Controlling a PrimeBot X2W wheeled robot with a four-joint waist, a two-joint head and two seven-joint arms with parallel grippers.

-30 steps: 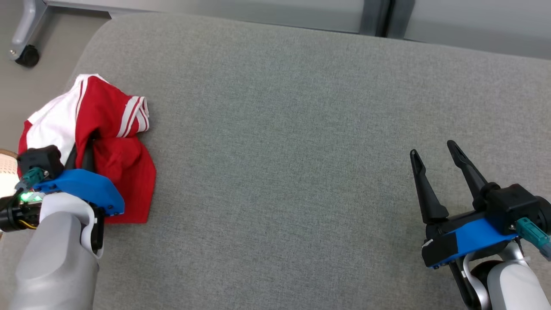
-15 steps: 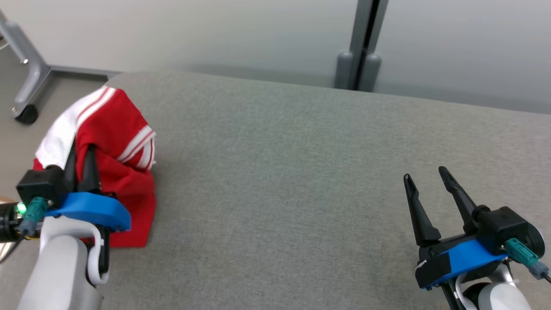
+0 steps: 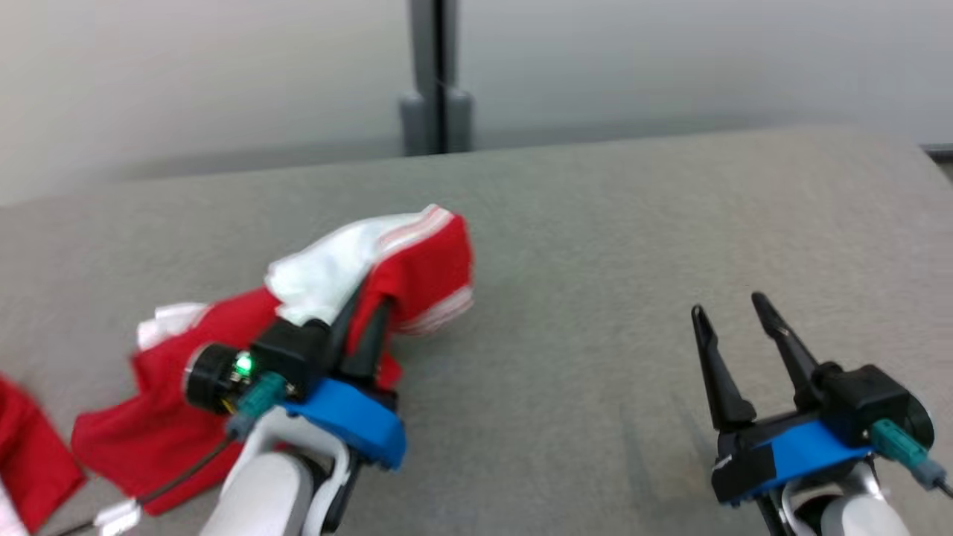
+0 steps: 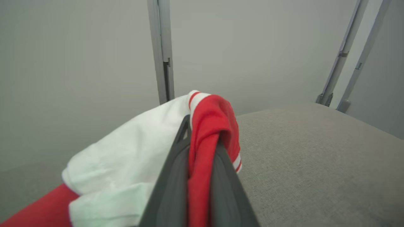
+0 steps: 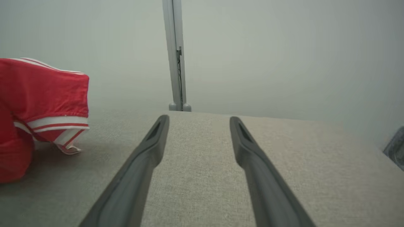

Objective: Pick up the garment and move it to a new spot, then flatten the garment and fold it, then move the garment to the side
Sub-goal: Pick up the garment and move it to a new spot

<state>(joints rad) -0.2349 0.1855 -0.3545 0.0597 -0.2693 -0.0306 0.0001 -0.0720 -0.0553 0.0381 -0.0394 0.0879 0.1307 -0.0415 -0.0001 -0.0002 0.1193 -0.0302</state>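
Observation:
The garment (image 3: 417, 268) is red with white panels and white stripes. It hangs bunched from my left gripper (image 3: 372, 301), which is shut on a red fold of it above the grey surface (image 3: 595, 246). In the left wrist view the red cloth (image 4: 202, 148) is pinched between the two dark fingers. The garment's lower part trails down onto the surface at the lower left (image 3: 134, 439). My right gripper (image 3: 733, 313) stands open at the lower right, nothing between its fingers (image 5: 154, 142). From the right wrist view the garment (image 5: 44, 94) hangs at the left.
A grey upright post (image 3: 435, 74) stands against the pale wall behind the surface. More grey posts (image 4: 347, 63) show at the right of the left wrist view. The surface's right edge (image 3: 931, 156) is near the upper right corner.
The head camera has swung, shifting the whole picture. My left gripper has lifted the garment off the surface and carried it toward the middle; the right gripper has moved too, staying open.

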